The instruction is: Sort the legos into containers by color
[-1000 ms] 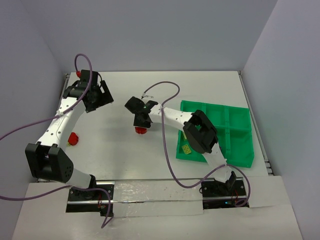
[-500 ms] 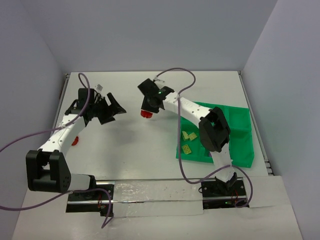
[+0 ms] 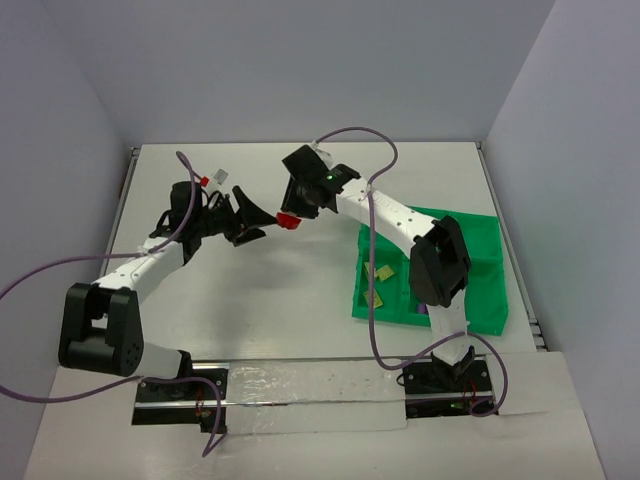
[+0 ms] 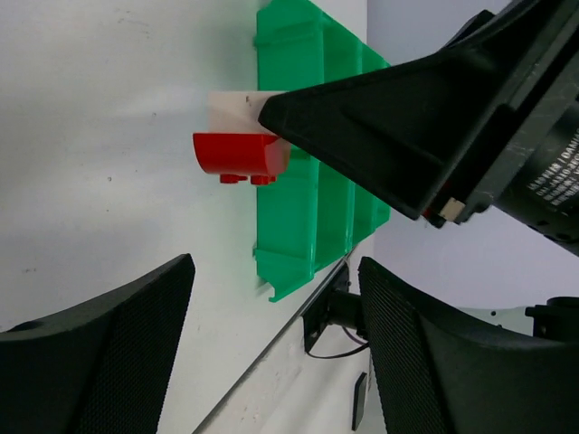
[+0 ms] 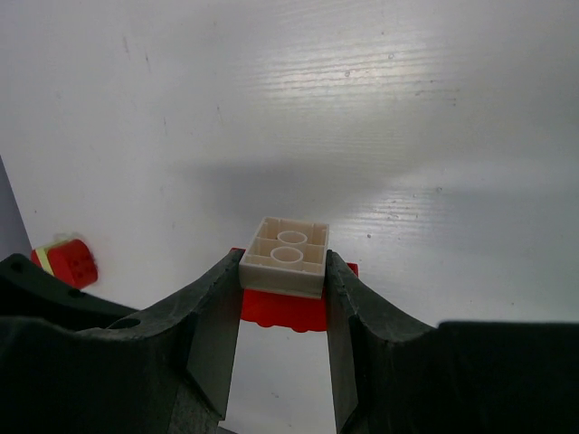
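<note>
- Progress check: sorting is looking partly done. A couple of yellow-green legos (image 3: pixel 383 271) are already lying in the green tray (image 3: pixel 478 262), in the compartment on its 9 o'clock side. The right arm is hiding a good chunk of the other compartments, so I can't tell what else is in there.
- At least one loose red lego (image 5: pixel 65 260) with a pale bit stuck on it is sitting on the tabletop (image 3: pixel 260 300), at about 9 o'clock of the held piece in the right wrist view. So there's more to go.
- The right hand (image 5: pixel 285 271) is pinching a pale brick (image 5: pixel 284 256) with a red brick (image 4: pixel 240 155) clipped onto it. It's holding them up over the middle of the tabletop, toward 12 o'clock, well off the tray.
- The left hand (image 4: pixel 276 267) is spread wide with nothing in it, sitting just at 9 o'clock of that pair in the overhead view. My guess is it's lining up to pull the two colours apart.
- Orientation: the pale brick is showing its hollow underside to the right wrist camera. Its long axis seems to be running along the fingers, on the 12–6 line.
- In the left wrist view the red brick is lying long-side along 9–3, with its studs pointing to 6 o'clock, away from the pale one.
</note>
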You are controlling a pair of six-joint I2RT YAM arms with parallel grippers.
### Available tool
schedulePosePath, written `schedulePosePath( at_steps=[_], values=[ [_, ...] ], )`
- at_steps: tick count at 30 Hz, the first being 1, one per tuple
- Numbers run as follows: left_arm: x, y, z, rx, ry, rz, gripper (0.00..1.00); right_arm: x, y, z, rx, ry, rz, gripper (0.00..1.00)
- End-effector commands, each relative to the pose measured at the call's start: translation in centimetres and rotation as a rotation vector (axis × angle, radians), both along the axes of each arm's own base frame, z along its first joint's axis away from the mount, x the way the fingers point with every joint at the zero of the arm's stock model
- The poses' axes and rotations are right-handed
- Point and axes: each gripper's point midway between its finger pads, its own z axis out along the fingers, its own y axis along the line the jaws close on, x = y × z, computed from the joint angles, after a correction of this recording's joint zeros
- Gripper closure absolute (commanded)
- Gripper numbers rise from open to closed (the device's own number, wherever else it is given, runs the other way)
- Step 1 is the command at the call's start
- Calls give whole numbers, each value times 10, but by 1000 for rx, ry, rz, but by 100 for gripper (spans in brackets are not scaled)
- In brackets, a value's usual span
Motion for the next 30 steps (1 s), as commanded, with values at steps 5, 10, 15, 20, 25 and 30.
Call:
schedulePosePath(
  at_steps=[5,10,15,20,25,30],
  values=[
    [13,-17,5,-40,-41,-63,24,-2,10,59,106,-95,44,100],
    [19,-18,0,-19,-34,-58,23,-6,14,63,130,-93,65,100],
    [23,-20,3,-33,-36,-45,23,-10,17,64,138,-88,81,100],
    [30,-22,3,-35,-36,-35,25,-14,19,64,161,-86,92,100],
    [37,-20,8,-17,-51,0,28,-20,29,65,193,-68,127,100],
    [40,-19,7,-19,-48,19,41,-25,27,62,187,-60,130,100]
  ],
)
